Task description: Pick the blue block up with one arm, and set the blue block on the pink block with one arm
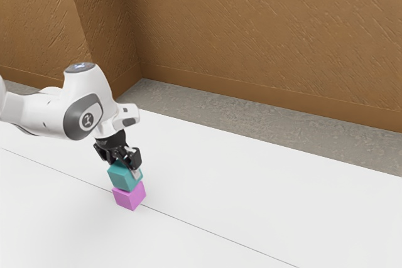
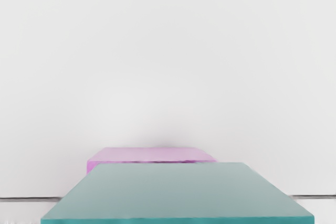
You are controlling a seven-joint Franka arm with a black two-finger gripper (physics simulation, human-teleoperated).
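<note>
The blue block (image 1: 125,179), teal in colour, is held above the pink block (image 1: 129,196) near the front left of the white table (image 1: 251,192). My gripper (image 1: 124,166) comes down onto the blue block from above, its black fingers against the block's upper sides. In the wrist view the blue block (image 2: 178,195) lies large right under my hand, with the pink block (image 2: 149,156) showing just past it.
A thin dark seam (image 1: 207,230) runs across the table under the blocks. Beyond the table's far edge lie a grey floor strip (image 1: 264,114) and brown walls (image 1: 251,23).
</note>
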